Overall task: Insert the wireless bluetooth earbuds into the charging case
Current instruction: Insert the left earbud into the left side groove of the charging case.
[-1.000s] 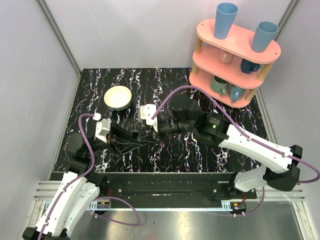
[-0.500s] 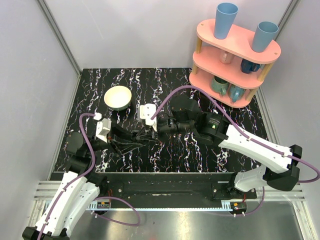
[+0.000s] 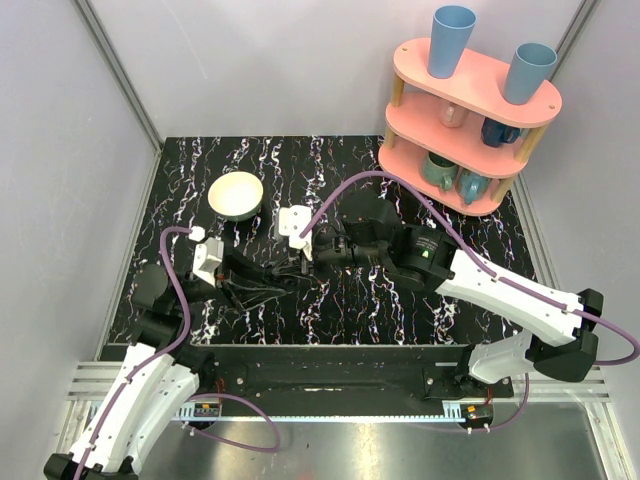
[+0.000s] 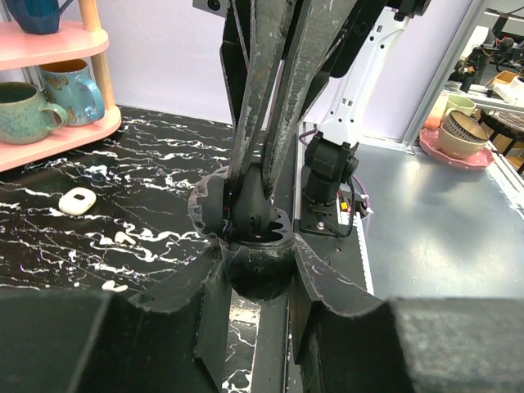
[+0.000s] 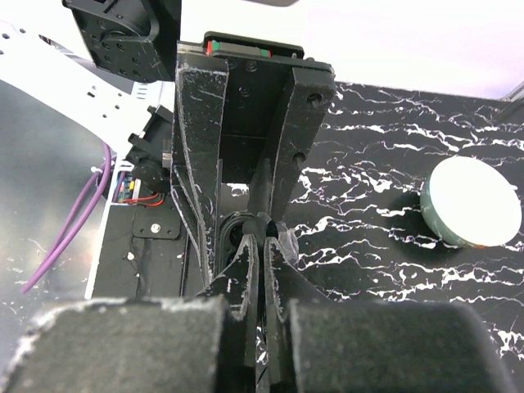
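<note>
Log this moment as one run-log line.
left gripper: shut on dark round object | right gripper: shut, tips at that object | charging case: that object, in left gripper

The table [image 3: 200, 160] is lit brightly and evenly from above; only a soft, short shadow is cast around the bowl [image 3: 236, 195]. A pale sheen is seen on the steel sheet [image 3: 400, 440] well nearer than the bowl. The frame posts [image 3: 120, 75] behind the bowl are rendered slanted. The wall [image 5: 409, 41] beyond the bowl is washed out almost white. The black fingers [image 5: 123, 344] nearest each wrist lens are blurred and grainy, while the dark round object [image 4: 254, 237] gripped further out is shown sharper.
</note>
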Controlling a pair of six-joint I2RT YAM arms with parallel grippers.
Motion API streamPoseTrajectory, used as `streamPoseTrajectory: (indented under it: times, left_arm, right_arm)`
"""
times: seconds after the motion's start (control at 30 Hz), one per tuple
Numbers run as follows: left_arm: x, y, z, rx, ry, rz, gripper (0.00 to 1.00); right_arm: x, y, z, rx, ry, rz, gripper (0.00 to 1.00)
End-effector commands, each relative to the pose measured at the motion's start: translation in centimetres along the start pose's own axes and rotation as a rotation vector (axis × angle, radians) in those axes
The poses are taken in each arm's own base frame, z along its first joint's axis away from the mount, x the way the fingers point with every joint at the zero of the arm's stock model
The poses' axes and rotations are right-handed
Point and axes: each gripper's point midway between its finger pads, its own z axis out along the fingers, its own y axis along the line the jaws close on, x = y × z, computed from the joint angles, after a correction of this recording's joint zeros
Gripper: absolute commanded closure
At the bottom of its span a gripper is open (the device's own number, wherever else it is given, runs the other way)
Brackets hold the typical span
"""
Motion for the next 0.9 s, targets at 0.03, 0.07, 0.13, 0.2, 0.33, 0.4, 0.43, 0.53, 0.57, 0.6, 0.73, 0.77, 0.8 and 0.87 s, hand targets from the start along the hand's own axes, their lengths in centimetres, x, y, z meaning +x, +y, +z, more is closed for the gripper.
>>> streamPoseTrajectory:
  times: [0.03,0.07,0.13,0.2,0.33,0.4,0.43,0.53,0.57,0.6,0.73,0.77,0.8,0.87]
  left_arm:
    - [-1.7,-0.1,0.0,-0.030,-0.049,0.093,1.00]
    - [-1.7,-0.1,-0.1,-0.035,-0.053,0.096,1.00]
    - [-1.8,0.1,-0.1,-0.047,-0.060,0.100,1.00]
    - [-1.9,0.1,-0.2,-0.050,-0.063,0.101,1.00]
    - [-2.0,0.1,-0.2,-0.051,-0.064,0.101,1.00]
    - [-1.9,0.2,-0.2,-0.056,-0.065,0.100,1.00]
    - [-1.9,0.1,-0.2,-0.053,-0.065,0.100,1.00]
    - [-2.0,0.1,-0.2,-0.050,-0.066,0.099,1.00]
    - [-2.0,0.0,-0.2,-0.047,-0.066,0.101,1.00]
    - [-2.0,0.0,-0.2,-0.045,-0.067,0.102,1.00]
    - [-2.0,-0.1,-0.2,-0.042,-0.066,0.103,1.00]
    - [-2.0,0.0,-0.2,-0.043,-0.067,0.103,1.00]
    - [-2.0,-0.1,-0.2,-0.041,-0.067,0.105,1.00]
    - [-2.0,-0.1,-0.2,-0.042,-0.066,0.103,1.00]
  right_arm:
    - [-0.2,0.9,0.3,-0.029,-0.016,0.015,1.00]
    - [0.0,0.9,0.4,-0.032,-0.010,0.018,1.00]
    - [0.3,1.2,0.5,-0.040,0.001,0.023,1.00]
    - [0.5,1.3,0.4,-0.042,0.006,0.025,1.00]
    - [0.5,1.7,0.3,-0.059,0.008,0.030,1.00]
    - [0.5,2.0,0.3,-0.069,0.006,0.031,1.00]
    - [0.5,2.2,0.3,-0.080,0.006,0.033,1.00]
    - [0.6,2.5,0.6,-0.100,0.008,0.036,1.00]
    - [0.7,2.6,0.6,-0.103,0.010,0.039,1.00]
    - [0.9,2.6,0.8,-0.106,0.017,0.044,1.00]
    - [1.8,3.0,1.7,-0.116,0.050,0.047,1.00]
    - [1.8,3.1,1.8,-0.114,0.056,0.048,1.00]
    - [2.5,2.9,2.2,-0.101,0.080,0.052,1.00]
    - [2.4,3.0,2.4,-0.098,0.086,0.046,0.96]
